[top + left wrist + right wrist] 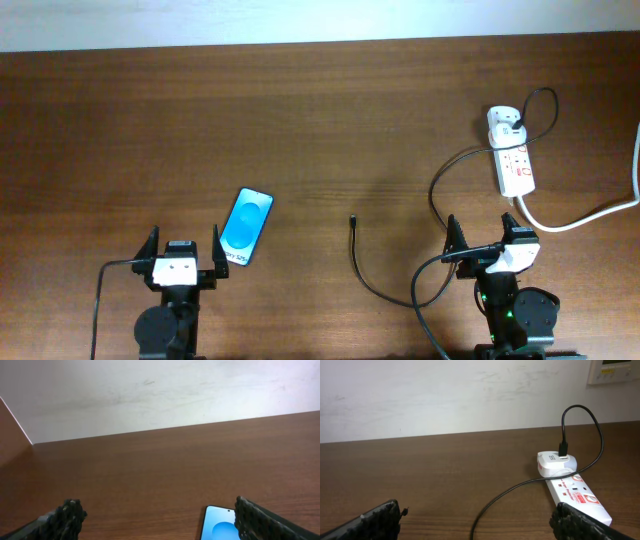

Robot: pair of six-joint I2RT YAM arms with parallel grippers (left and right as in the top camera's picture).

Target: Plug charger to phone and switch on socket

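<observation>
The phone (246, 226) lies face up with its blue screen lit, just right of my left gripper (183, 247), which is open and empty; in the left wrist view the phone (216, 525) sits by the right finger. The white socket strip (514, 165) lies at the far right, with the charger's white plug adapter (505, 124) plugged into its far end. The thin black charger cable (440, 180) loops down to its free connector tip (353, 221) on the table. My right gripper (491, 243) is open and empty, near the strip (577, 496) and the cable (510, 494).
A thick white cord (590, 213) runs from the socket strip off the right edge. The robot bases stand at the front edge, each with its own black cable. A white wall lies beyond the table's far edge.
</observation>
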